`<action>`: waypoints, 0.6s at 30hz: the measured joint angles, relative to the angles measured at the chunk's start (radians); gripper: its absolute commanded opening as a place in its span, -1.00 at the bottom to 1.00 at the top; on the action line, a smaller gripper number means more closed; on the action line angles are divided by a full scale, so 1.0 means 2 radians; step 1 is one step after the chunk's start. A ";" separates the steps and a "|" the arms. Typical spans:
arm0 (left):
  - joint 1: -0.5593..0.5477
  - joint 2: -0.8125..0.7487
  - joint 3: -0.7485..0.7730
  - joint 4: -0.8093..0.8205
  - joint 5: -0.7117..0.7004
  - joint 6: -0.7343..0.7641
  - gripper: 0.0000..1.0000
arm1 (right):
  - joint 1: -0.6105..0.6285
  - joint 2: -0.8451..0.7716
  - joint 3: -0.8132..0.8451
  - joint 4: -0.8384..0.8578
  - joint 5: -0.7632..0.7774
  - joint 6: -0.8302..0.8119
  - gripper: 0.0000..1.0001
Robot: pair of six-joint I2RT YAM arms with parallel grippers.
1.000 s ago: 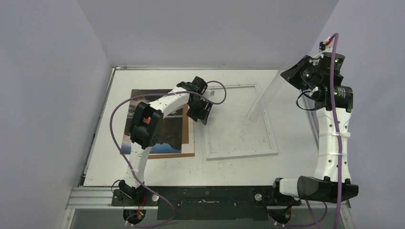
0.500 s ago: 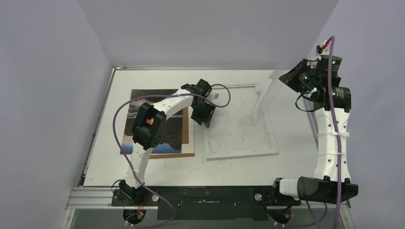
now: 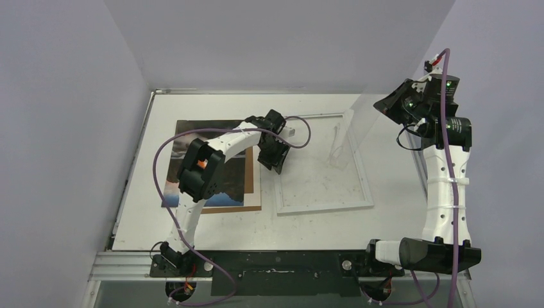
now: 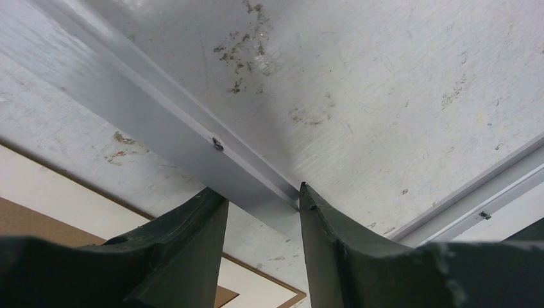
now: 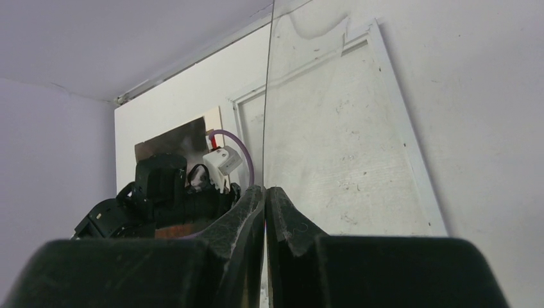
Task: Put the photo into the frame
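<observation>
The white-bordered frame lies flat in the middle of the table. My left gripper is down on its left rail, one finger against each edge of that rail, gripping it. High at the right, my right gripper is shut on the top edge of a clear pane. The pane slopes down with its lower edge inside the frame's opening. In the right wrist view the fingers pinch the pane edge-on. The dark photo lies at the left, partly hidden by my left arm.
A brown backing board lies under the photo, showing along its right and bottom sides. Grey walls close the table at the back and on both sides. A purple cable loops off the left arm.
My left gripper has come down onto the frame's left rail and its jaws have narrowed around it. The right gripper has barely moved.
</observation>
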 measured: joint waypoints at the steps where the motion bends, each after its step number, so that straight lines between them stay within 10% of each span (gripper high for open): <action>1: -0.001 0.000 -0.002 0.002 0.000 0.001 -0.19 | 0.000 0.000 0.000 0.000 -0.001 0.000 -0.89; 18: -0.007 -0.005 -0.006 0.014 -0.032 0.026 -0.86 | 0.000 -0.005 -0.018 0.010 -0.021 0.019 -0.89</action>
